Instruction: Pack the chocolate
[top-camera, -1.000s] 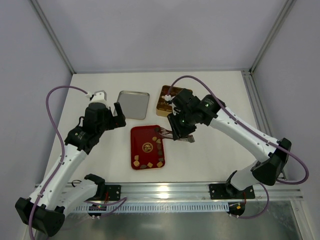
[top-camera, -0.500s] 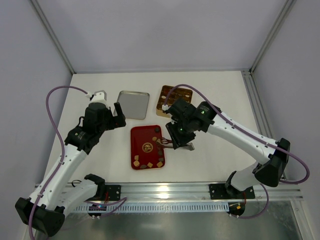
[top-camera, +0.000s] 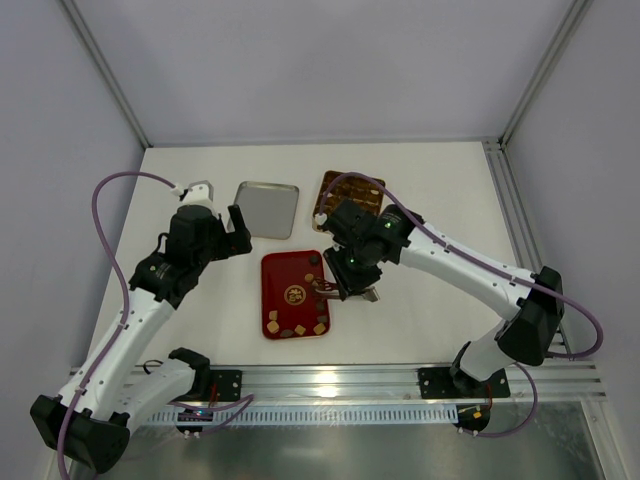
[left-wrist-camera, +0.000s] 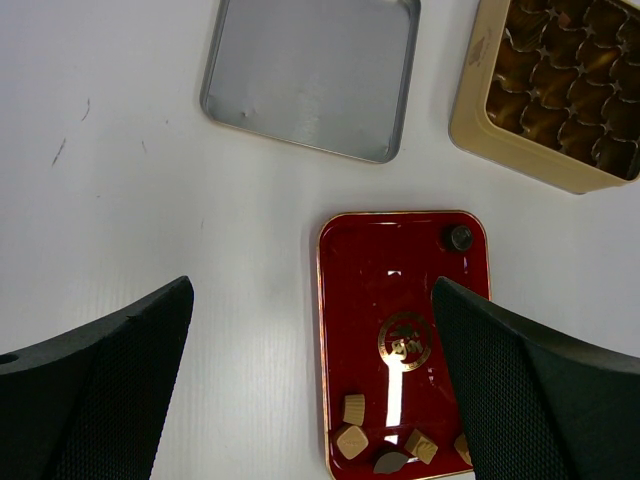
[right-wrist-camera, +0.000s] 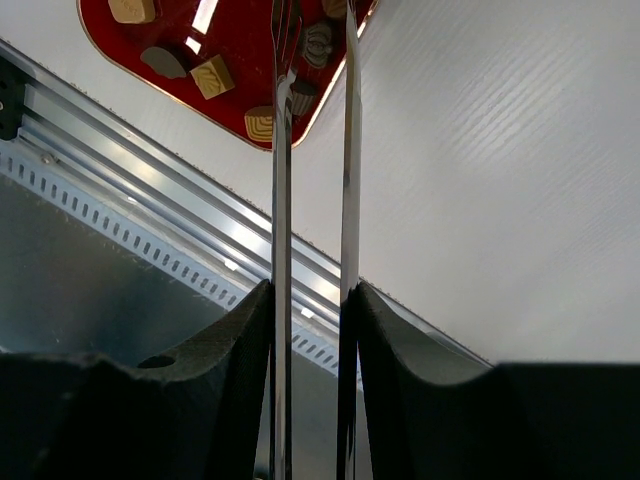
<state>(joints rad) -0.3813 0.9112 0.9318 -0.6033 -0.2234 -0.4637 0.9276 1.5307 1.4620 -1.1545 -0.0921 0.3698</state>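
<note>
Leftmost, my left gripper (left-wrist-camera: 312, 300) hangs with its jaws wide apart and nothing between them, above the table beside the red tray (left-wrist-camera: 400, 270). Beyond it lies the silver lid (left-wrist-camera: 310, 75), apart from the tray. The chocolate (right-wrist-camera: 212, 75) sits on the tray, mostly at its near end, with one dark piece (left-wrist-camera: 460, 237) alone at a far corner.

My right gripper (right-wrist-camera: 312, 300) is clamped on metal tongs (right-wrist-camera: 283, 200), whose blades reach over the tray's right edge. A ridged piece (right-wrist-camera: 318, 42) shows between them, but I cannot tell whether they touch it.

The risk, as I judge it, is that the thin blades nudge a piece over the low rim or shove the light tray sideways. A loose pinch could also drop the piece on the way.

The gold tin (left-wrist-camera: 530, 165) stands behind the tray, partly covered by my right arm and its cable from above.
</note>
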